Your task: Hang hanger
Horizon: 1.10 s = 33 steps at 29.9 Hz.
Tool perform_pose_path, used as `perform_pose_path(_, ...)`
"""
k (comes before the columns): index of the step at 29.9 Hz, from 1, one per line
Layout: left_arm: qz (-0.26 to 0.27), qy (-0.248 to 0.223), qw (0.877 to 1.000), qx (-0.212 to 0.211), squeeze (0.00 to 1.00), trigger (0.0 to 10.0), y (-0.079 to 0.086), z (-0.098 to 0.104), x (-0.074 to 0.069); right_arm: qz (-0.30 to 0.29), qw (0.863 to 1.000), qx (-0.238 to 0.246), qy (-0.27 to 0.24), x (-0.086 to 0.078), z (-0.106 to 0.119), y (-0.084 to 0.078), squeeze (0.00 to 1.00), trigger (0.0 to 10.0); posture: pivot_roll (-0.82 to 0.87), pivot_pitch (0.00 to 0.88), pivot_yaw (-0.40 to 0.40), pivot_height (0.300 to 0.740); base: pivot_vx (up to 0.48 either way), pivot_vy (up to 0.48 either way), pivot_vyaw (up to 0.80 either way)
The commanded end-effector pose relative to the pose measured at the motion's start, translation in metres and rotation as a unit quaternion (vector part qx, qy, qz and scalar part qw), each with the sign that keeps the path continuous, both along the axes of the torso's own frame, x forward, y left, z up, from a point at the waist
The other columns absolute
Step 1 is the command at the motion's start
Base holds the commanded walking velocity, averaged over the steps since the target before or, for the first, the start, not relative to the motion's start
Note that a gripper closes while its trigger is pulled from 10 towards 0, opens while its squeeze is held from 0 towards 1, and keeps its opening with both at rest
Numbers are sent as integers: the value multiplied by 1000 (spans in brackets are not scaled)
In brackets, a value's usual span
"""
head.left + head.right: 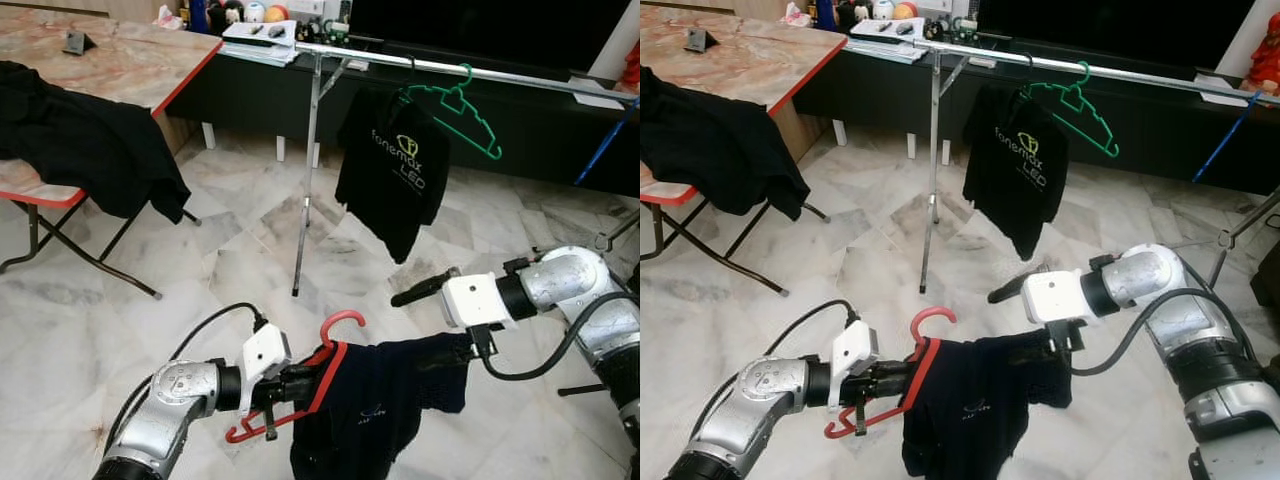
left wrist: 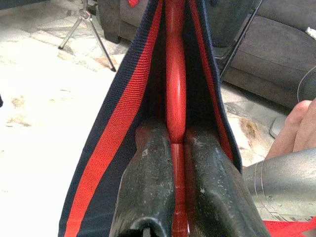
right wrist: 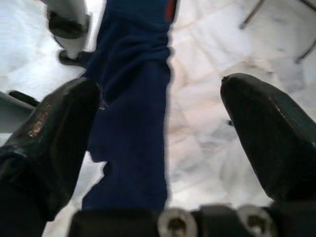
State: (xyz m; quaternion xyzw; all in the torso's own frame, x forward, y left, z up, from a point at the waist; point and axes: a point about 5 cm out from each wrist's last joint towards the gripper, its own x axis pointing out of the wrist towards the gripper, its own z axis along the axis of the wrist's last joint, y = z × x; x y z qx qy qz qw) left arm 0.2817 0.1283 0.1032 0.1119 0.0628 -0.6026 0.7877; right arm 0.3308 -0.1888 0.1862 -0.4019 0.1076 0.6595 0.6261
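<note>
Low in front, our left gripper (image 1: 300,383) clamped the red hanger (image 1: 322,378) carrying a navy shirt (image 1: 385,400); the right gripper (image 3: 163,123) gaped empty. We judged bringing the right gripper to the shirt best

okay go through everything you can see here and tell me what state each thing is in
Left gripper: shut on red hanger.
Red hanger: held low, carrying navy shirt, not yet on rail.
Navy shirt: draped on red hanger.
Right gripper: open, beside navy shirt.
Green hanger: hanging bare on rail.
Black shirt: hanging on rail.
</note>
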Motion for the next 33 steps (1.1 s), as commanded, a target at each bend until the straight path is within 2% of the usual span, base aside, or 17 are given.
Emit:
perform_pose_path(1, -20, -28, 999, -10, 0, 10000, -7, 10, 0, 4, 1000, 0, 14, -2, -4, -1, 0, 10000, -61, 164, -69, 740, 0, 0, 0)
perform_pose_path(14, -25, -41, 999, -25, 0, 10000, -16, 17, 2, 20, 998, 20, 55, -7, -29, 16, 0, 10000, -51, 155, -77, 740, 0, 0, 0)
perform_pose_path(19, -26, -42, 998, -27, 0, 10000, -18, 18, 2, 13, 998, 20, 59, -6, -34, 17, 0, 10000, -49, 157, -78, 740, 0, 0, 0)
perform_pose_path(20, -27, -42, 998, -27, 0, 10000, -18, 18, 1, 9, 998, 18, 58, -5, -35, 17, 0, 4588, -49, 157, -78, 740, 0, 0, 0)
perform_pose_path(21, -28, -43, 998, -28, 0, 10000, -18, 18, 1, 5, 998, 16, 58, -5, -36, 17, 0, 4588, -49, 157, -78, 740, 0, 0, 0)
perform_pose_path(22, -29, -43, 998, -28, 0, 10000, -19, 18, 1, -1, 998, 16, 55, -4, -37, 17, 0, 863, -48, 162, -81, 740, 0, 0, 0)
perform_pose_path(23, -30, -43, 998, -29, 0, 10000, -20, 18, 0, -4, 998, 15, 54, -4, -38, 17, 0, 863, -48, 162, -81, 740, 0, 0, 0)
perform_pose_path(24, -32, -43, 998, -29, 0, 10000, -20, 19, -1, -7, 999, 15, 51, -3, -39, 16, 0, 2510, -48, 162, -81, 740, 0, 0, 0)
perform_pose_path(25, -33, -43, 998, -29, 0, 10000, -20, 19, -1, -8, 999, 15, 50, -3, -39, 16, 0, 3490, -48, 162, -81, 740, 0, 0, 0)
perform_pose_path(26, -33, -43, 998, -29, 0, 10000, -21, 19, -1, -9, 999, 15, 50, -3, -40, 16, 0, 3490, -48, 162, -81, 740, 0, 0, 0)
perform_pose_path(27, -34, -43, 998, -29, 0, 10000, -21, 19, -1, -9, 999, 15, 51, -3, -40, 16, 0, 7216, -47, 166, -82, 740, 0, 0, 0)
perform_pose_path(28, -34, -44, 998, -29, 0, 10000, -21, 19, -1, -9, 999, 15, 51, -3, -40, 16, 0, 8471, -47, 166, -82, 740, 0, 0, 0)
perform_pose_path(29, -35, -45, 998, -29, 0, 10000, -21, 20, -1, -11, 998, 17, 53, -2, -41, 16, 0, 7333, -46, 167, -82, 740, 0, 0, 0)
perform_pose_path(30, -35, -45, 998, -29, 0, 10000, -21, 20, -1, -11, 998, 17, 53, -2, -41, 16, 0, 7333, -46, 167, -82, 740, 0, 0, 0)
perform_pose_path(31, -35, -45, 998, -29, 0, 10000, -21, 20, -1, -12, 998, 20, 54, -2, -41, 17, 0, 4745, -46, 168, -82, 740, 0, 0, 0)
perform_pose_path(32, -35, -45, 998, -29, 0, 10000, -21, 20, -1, -12, 998, 20, 54, -2, -41, 17, 0, 4745, -46, 168, -82, 740, 0, 0, 0)
perform_pose_path(33, -36, -46, 998, -29, 0, 10000, -21, 21, -1, -16, 998, 27, 54, -1, -40, 17, 0, 824, -44, 170, -82, 740, 0, 0, 0)
